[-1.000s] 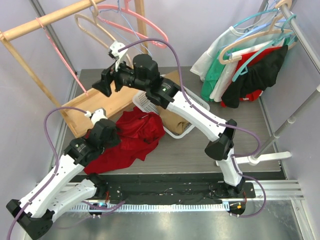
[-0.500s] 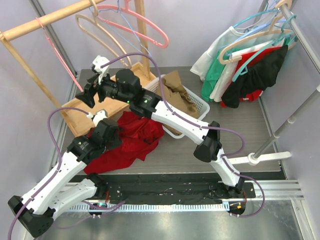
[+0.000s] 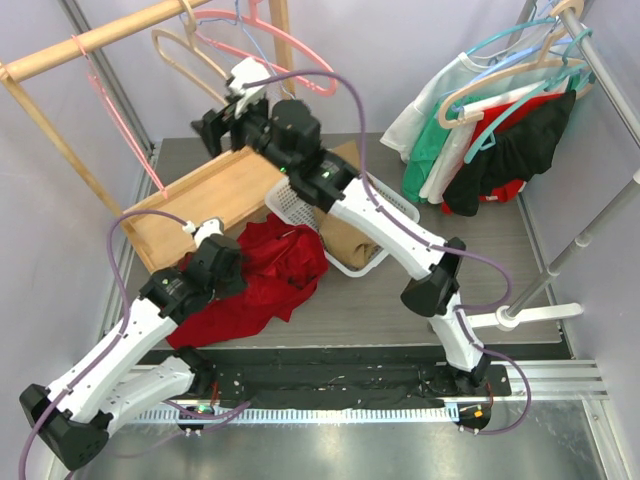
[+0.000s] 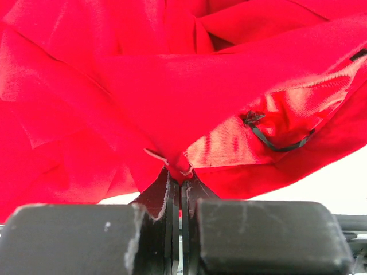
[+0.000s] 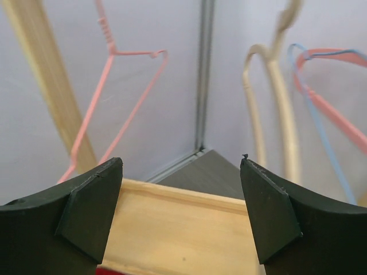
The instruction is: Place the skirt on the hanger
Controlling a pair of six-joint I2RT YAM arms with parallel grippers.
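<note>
The left gripper (image 3: 215, 262) (image 4: 178, 183) is nearest to me, low over the table (image 3: 400, 310), left of centre. In the left wrist view, its fingers are pressed together on a pinched fold of the red skirt (image 3: 268, 272) (image 4: 172, 86). The cloth fills nearly that whole view, and a thin black loop shows on it at the right.

From above, the skirt lies crumpled on the table. Its long axis runs diagonally from the near left, beside the left arm, up to the far right. The far end bunches against a white basket (image 3: 298, 208) that holds brown cloth. I cannot tell which end is the waistband.

Beyond the skirt, a wooden board (image 3: 205, 195) (image 5: 183, 212) lies at a slant.

Over the board's far end, the right gripper (image 3: 215, 128) (image 5: 180, 172) hangs in the air. Its fingers are wide apart and hold nothing. It faces the back left corner.

Past it, hangers hang on a wooden rail (image 3: 100, 35). There is a thin pink hanger (image 3: 125, 125) (image 5: 123, 86) to the left, a beige hanger (image 5: 282, 114), and a thicker pink hanger (image 3: 290, 47).

A rack of clothes (image 3: 490, 130) stands at the far right.
</note>
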